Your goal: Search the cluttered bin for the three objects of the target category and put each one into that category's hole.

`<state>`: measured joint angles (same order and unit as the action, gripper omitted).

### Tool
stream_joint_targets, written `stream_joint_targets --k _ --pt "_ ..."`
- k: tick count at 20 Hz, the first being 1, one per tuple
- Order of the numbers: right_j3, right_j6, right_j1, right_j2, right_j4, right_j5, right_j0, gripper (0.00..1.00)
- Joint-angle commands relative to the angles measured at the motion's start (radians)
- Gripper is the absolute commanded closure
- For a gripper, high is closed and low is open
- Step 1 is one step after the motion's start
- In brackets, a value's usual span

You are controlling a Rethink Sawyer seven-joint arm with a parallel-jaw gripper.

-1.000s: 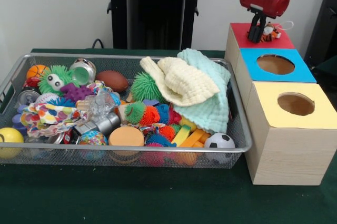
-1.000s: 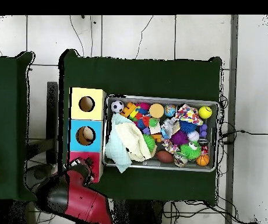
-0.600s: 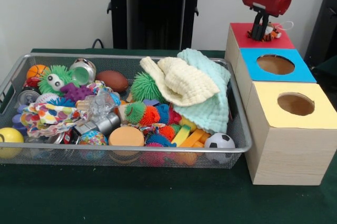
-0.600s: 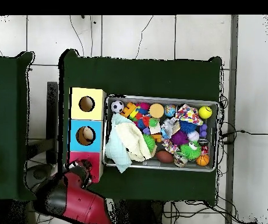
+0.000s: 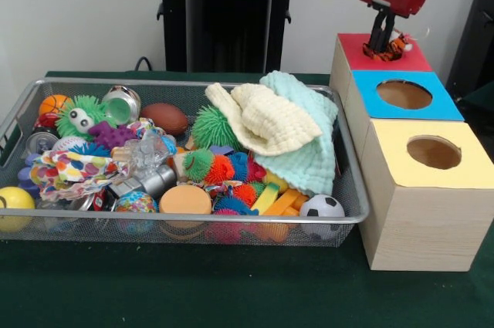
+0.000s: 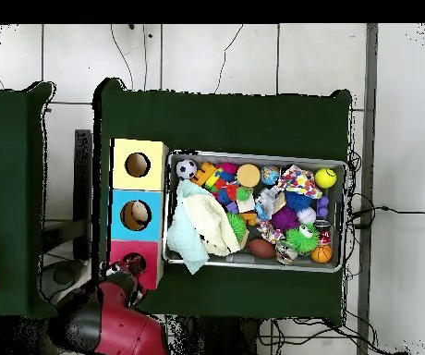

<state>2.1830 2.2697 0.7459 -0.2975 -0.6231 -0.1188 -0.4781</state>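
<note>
A small orange striped tiger toy (image 5: 386, 52) lies on top of the red box (image 5: 409, 59) at the back right, right under my gripper (image 5: 379, 41). The gripper hangs just above the toy, and I cannot make out whether it touches or holds it. In the overhead view the gripper (image 6: 124, 274) sits at the red box (image 6: 147, 262), and the arm partly hides the red box's hole. The blue box (image 5: 403, 95) and yellow box (image 5: 432, 152) show open round holes. The wire bin (image 5: 185, 221) is full of toys.
The bin holds a mint and cream cloth (image 5: 285, 123), spiky balls (image 5: 214, 126), a brown football (image 5: 164, 118), a soccer ball (image 5: 322, 207), a yellow ball (image 5: 13, 203) and a patterned cloth (image 5: 65, 167). The bin (image 6: 253, 155) lies right beside the row of boxes (image 6: 138, 165).
The gripper has shifted a little, still above the red box. The tiger toy, earlier beside it on the right, now lies directly under it.
</note>
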Motion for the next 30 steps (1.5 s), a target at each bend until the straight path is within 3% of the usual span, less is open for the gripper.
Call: stream_joint_targets --k 1,6,8,12,17,20,25,30 --pt "-0.045 0.228 0.013 -0.038 0.011 -0.222 -0.052 1.0" --pt "0.032 0.193 -0.006 0.098 -0.022 -0.039 0.04 1.0" --pt "0.035 0.186 -0.007 0.113 -0.017 -0.024 0.062 1.0" --pt "0.005 0.197 -0.003 0.064 -0.012 -0.077 0.026 1.0" --pt "0.012 0.198 -0.005 0.076 -0.011 -0.035 0.037 1.0" --pt "0.026 0.196 -0.015 0.128 -0.002 0.04 0.078 1.0" --pt "0.05 0.234 -0.09 0.283 0.083 0.244 0.225 1.0" --pt "0.041 0.212 -0.085 0.279 0.098 0.234 0.243 1.0"
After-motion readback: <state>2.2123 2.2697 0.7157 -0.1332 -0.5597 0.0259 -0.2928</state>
